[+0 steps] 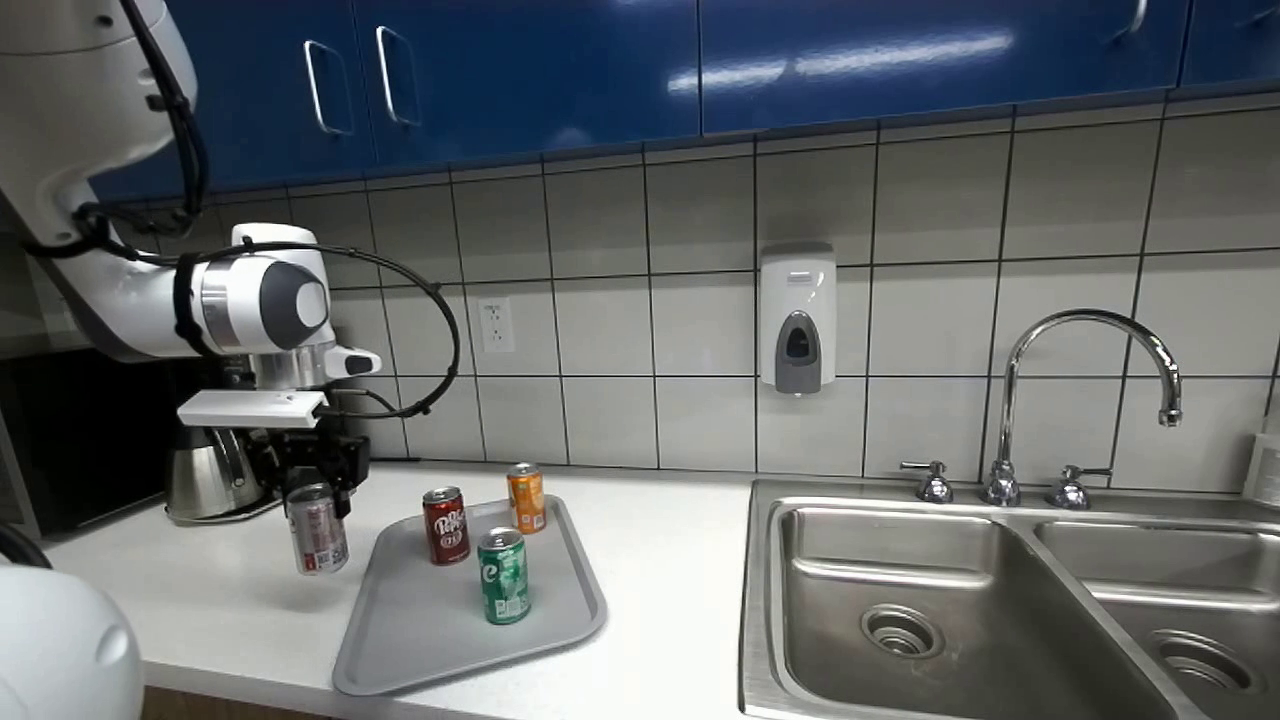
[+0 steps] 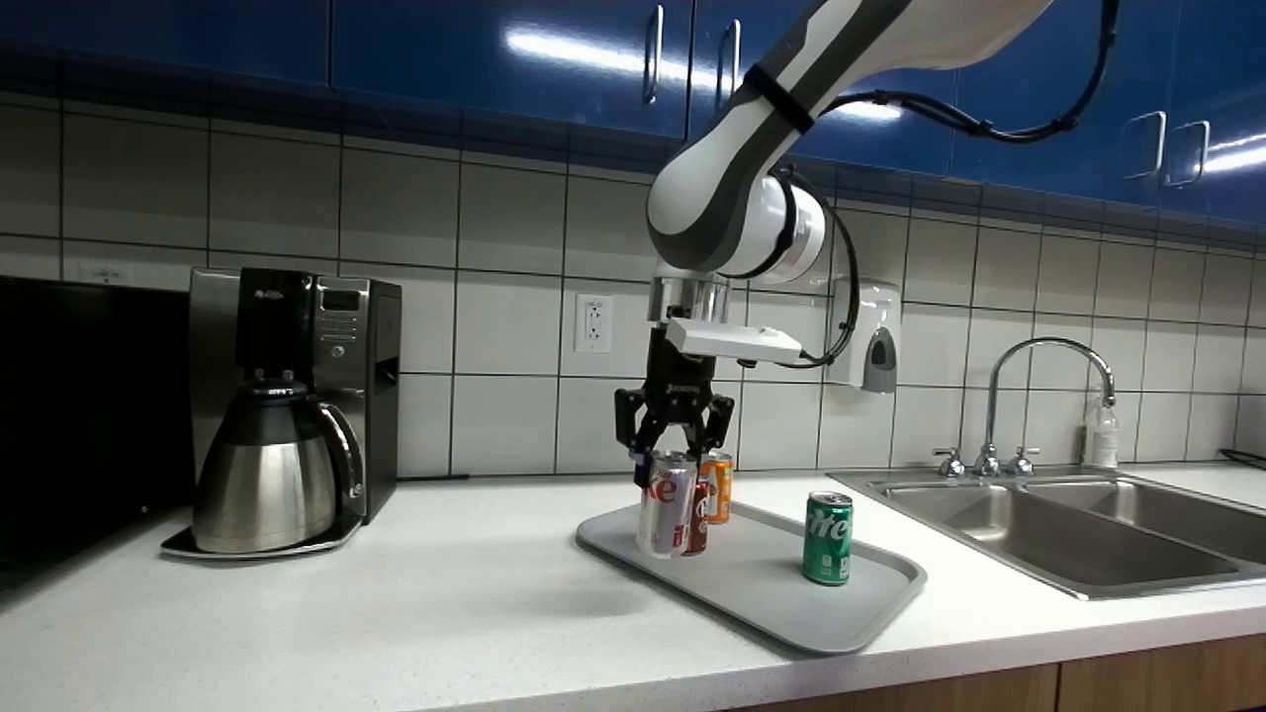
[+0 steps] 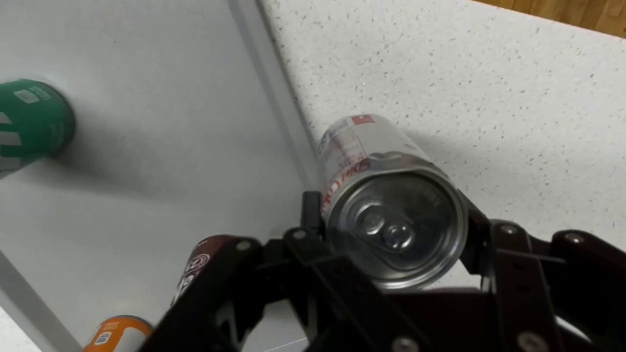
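The gripper pinches a silver can by its upper end (Diet Coke lettering shows in the wrist view). The can hangs above the white tabletop, just beside the edge of a gray tray. On that tray stand a green can, a dark red Dr Pepper can and an orange can, the last nearest the tiled wall. A steel carafe stands well apart from the tray.

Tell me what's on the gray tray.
On the gray tray stand a green can, a dark red can and an orange can. What lies under them is covered. The tool holds a silver can beside the tray.
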Robot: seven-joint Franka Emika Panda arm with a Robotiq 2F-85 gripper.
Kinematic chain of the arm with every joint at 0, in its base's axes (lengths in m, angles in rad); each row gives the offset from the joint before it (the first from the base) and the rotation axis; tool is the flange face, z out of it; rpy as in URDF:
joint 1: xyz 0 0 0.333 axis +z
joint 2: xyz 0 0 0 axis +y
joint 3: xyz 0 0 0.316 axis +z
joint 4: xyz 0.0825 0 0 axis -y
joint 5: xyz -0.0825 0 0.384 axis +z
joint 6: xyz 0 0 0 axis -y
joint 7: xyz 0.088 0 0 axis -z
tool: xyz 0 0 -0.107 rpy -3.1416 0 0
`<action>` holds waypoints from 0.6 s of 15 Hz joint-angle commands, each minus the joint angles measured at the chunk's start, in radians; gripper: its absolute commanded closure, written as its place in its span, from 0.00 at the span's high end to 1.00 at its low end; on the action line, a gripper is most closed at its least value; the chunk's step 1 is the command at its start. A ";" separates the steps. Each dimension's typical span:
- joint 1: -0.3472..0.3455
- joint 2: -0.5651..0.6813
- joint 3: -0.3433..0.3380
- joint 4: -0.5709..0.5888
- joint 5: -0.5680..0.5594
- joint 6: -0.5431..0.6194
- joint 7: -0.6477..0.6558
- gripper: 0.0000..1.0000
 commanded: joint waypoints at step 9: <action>0.046 0.108 0.002 0.018 -0.087 0.112 0.023 0.38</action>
